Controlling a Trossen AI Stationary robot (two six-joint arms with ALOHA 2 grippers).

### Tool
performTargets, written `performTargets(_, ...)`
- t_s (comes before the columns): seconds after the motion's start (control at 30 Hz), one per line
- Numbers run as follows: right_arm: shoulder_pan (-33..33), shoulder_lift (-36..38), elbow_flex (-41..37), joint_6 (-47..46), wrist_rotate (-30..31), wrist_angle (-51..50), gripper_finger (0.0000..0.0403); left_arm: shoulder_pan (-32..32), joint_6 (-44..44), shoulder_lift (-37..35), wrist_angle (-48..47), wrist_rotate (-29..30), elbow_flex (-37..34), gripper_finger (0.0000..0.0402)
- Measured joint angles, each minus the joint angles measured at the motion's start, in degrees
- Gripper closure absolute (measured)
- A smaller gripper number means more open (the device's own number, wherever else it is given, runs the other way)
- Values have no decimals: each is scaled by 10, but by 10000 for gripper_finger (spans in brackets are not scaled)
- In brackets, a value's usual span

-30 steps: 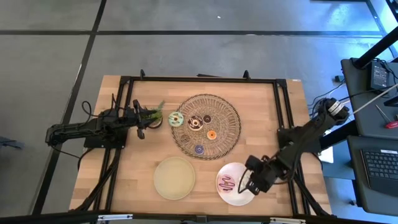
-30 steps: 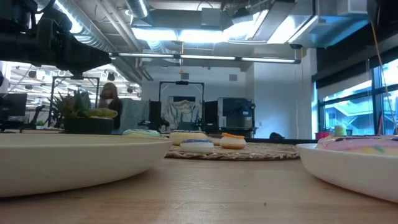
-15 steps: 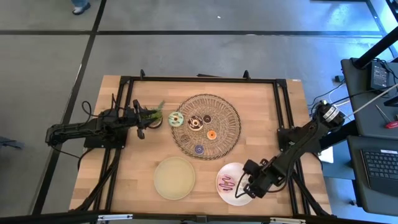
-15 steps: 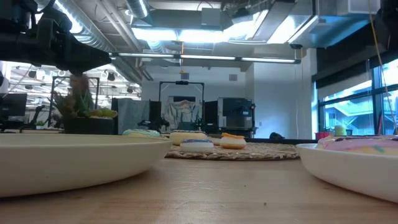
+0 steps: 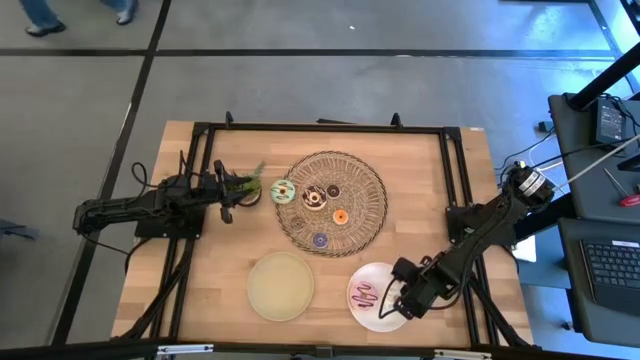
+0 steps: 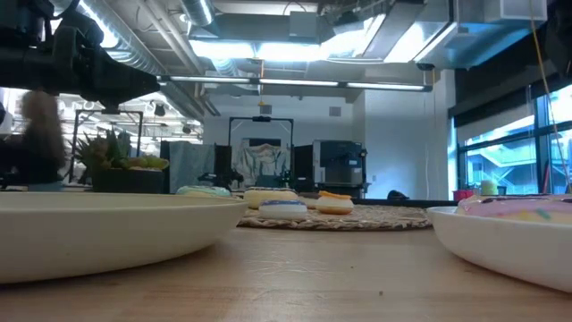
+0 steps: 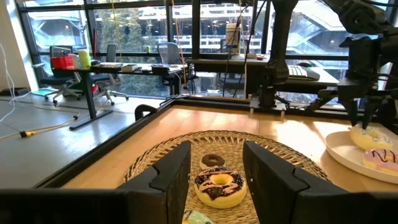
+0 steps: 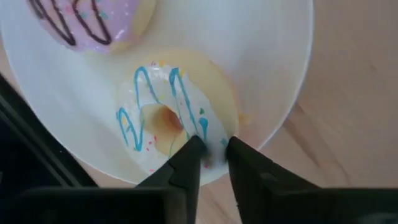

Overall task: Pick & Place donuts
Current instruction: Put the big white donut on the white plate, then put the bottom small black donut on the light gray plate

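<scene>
At lower right, the right gripper is releasing the white donut on the white plate; the left gripper is waiting spread at mid-left.

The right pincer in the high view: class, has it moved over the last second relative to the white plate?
Yes. The right pincer has slid slightly toward the table's near edge and a touch leftward, staying over the white plate, which has not shifted.

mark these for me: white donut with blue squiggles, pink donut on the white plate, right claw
white donut with blue squiggles point(image 8: 163, 112): right wrist view, on its icing beside the hole.
pink donut point(image 8: 99, 22): right wrist view, on its pink icing.
right claw point(image 8: 211, 152): right wrist view, midway between its fingertips.
</scene>
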State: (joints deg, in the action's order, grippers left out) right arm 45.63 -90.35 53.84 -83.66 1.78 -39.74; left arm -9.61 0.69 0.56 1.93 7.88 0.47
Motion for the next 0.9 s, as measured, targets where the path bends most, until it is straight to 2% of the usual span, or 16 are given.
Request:
performTargets(0.17, -3, 0, 0, -2, 4, -40, 274, 0, 0, 0, 0, 0, 0, 258)
performTargets(0.43, -26, 19, 0, 0, 99, -120, 261, 0, 0, 0, 0, 0, 0, 258)
performTargets(0.6, -66, 38, 0, 5, 246, -181, 260, 0, 0, 0, 0, -1, 0, 258)
performTargets(0.8, -121, 40, 0, 113, 399, -195, 260, 1, 28, 0, 0, -1, 0, 258)
performTargets(0.9, -161, 40, 0, 135, 435, -187, 260, 1, 84, 1, 18, 0, 0, 258)
